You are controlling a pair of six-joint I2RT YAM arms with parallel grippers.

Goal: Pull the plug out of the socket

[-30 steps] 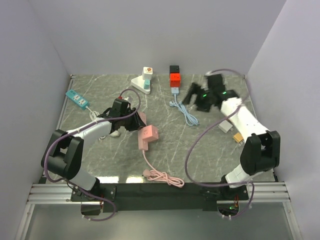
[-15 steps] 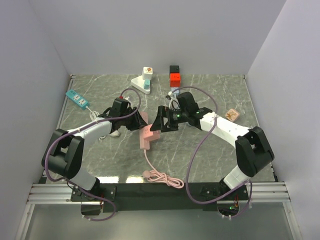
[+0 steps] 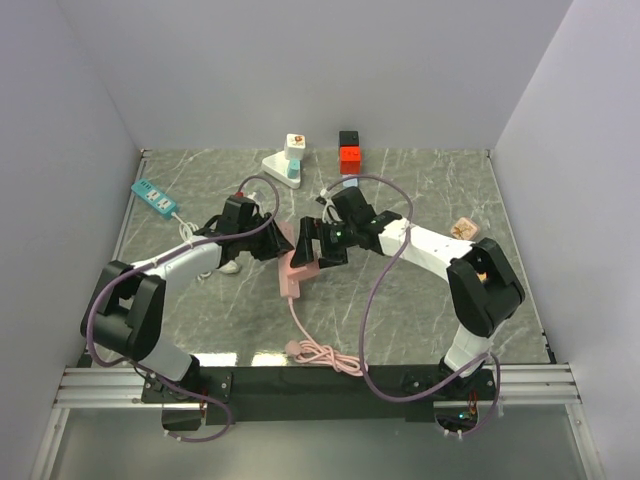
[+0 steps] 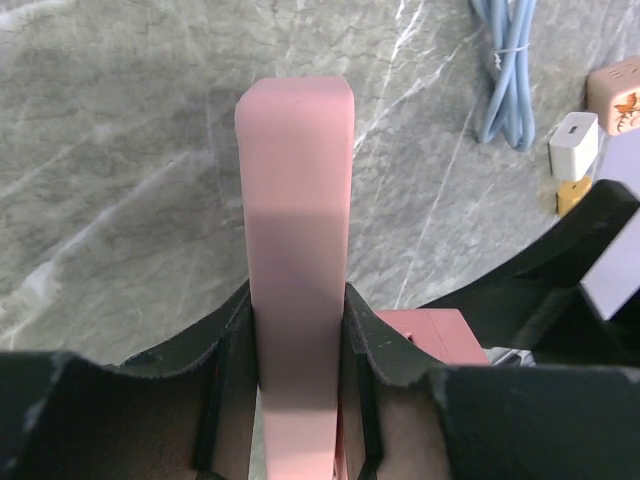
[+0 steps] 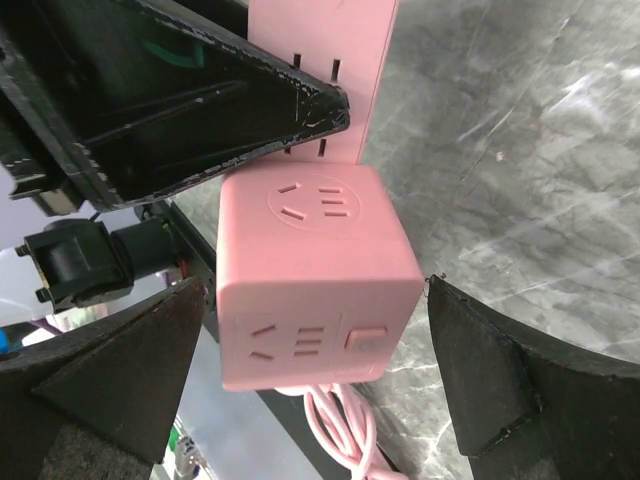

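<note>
Right gripper (image 5: 316,300) swung in from upper right, now open, jaws either side of pink cube (image 5: 318,245) at centre of the top view. Left gripper (image 4: 297,315) clamped on pink bar (image 4: 295,190) joined to cube. Probably ready to pull apart; not separated yet.

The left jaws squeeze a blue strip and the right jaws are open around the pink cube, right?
No. The strip in the left gripper is pink, not blue; the left wrist view shows it. The right gripper is open around the pink cube.
</note>
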